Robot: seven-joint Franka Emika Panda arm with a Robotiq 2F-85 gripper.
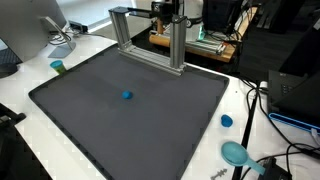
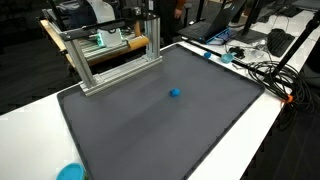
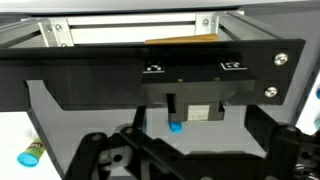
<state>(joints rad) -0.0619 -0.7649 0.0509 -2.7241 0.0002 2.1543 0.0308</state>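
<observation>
Fingers (image 3: 95, 150), spread wide and empty, hang well apart from the blue ball (image 1: 127, 96); best to centre over it and descend straight, since it may roll.

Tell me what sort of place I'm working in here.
Probably a lab or workshop bench: a dark mat covers a white table, an aluminium-extrusion frame stands at the mat's edge, and loose cables trail beside it.

I note open mat (image 1: 150, 120) all round the small blue ball (image 1: 126, 96). Aluminium frame (image 1: 148, 40) blocks one edge; cables (image 2: 262, 68) crowd the bench beside another.
</observation>
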